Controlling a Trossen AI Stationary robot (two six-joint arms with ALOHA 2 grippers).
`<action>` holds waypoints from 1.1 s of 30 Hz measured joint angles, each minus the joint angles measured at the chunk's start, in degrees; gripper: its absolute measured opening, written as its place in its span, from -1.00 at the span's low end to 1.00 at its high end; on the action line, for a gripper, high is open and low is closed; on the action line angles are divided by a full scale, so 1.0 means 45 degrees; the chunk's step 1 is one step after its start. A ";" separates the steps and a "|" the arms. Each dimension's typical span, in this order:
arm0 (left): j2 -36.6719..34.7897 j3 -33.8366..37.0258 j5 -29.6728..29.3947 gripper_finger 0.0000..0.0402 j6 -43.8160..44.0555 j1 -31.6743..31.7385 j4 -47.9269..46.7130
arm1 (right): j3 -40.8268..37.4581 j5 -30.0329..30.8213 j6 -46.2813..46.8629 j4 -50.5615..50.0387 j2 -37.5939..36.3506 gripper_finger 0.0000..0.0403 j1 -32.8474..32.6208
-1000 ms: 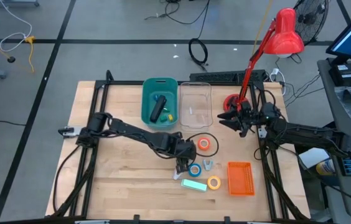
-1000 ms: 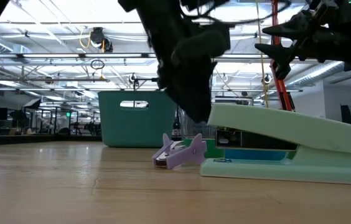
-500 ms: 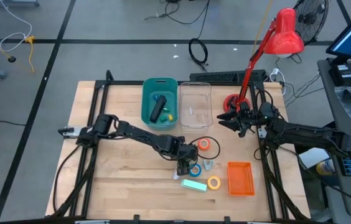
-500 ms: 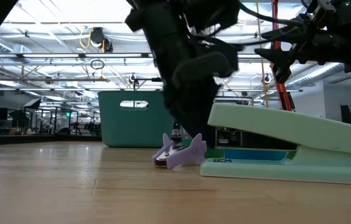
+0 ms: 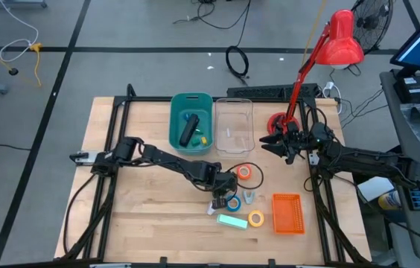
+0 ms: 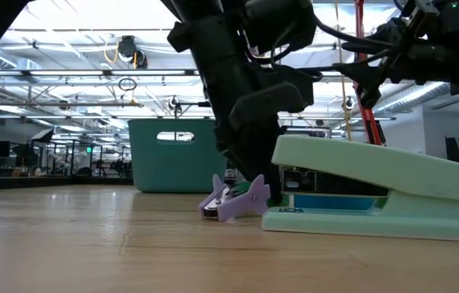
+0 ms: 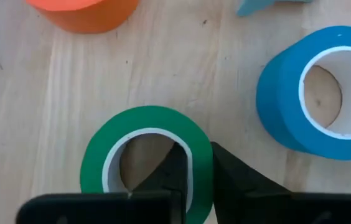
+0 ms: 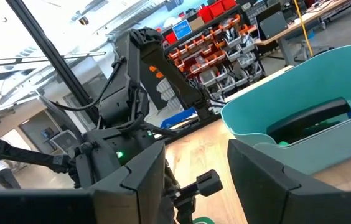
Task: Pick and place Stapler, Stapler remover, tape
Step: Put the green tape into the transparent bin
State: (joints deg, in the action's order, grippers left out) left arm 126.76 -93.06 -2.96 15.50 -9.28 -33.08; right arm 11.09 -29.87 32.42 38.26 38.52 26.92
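Observation:
A green tape roll (image 7: 144,155) lies flat on the wooden table, with my left gripper (image 7: 194,152) shut on its wall. Beside it lie a blue roll (image 7: 315,93) and an orange roll (image 7: 85,12); a yellow roll (image 5: 256,219) lies nearer the front edge. The lilac stapler remover (image 6: 233,199) rests on the table just left of my left gripper (image 5: 220,199). The black stapler (image 5: 189,130) lies inside the teal bin (image 5: 191,141). My right gripper (image 5: 277,141) hangs open above the table's far right, holding nothing. My left gripper pinches the green roll's wall (image 7: 199,171) on the side nearest the blue roll. One finger (image 7: 172,171) stands inside the ring and the other finger (image 7: 238,183) outside. The fingers come steeply from above, and the roll lies flat on the table.
A mint-green stapler (image 5: 232,222) lies near the front edge, an orange basket (image 5: 287,214) to its right. A clear container (image 5: 234,126) stands beside the teal bin. A red desk lamp (image 5: 340,41) rises at the far right.
My left gripper has sunk toward the table beside the lilac stapler remover, onto the green roll. The rolls, the remover and the mint stapler lie where they were.

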 joint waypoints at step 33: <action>-0.6129 0.0014 0.3362 -0.81 0.5940 0.2309 0.7055 | 0.0762 0.1688 -0.3676 0.2621 0.0164 -0.14 -0.2073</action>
State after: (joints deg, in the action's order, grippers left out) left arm 99.18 -92.99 12.17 42.22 1.11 -1.33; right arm 14.52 -22.27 15.88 50.05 39.26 17.59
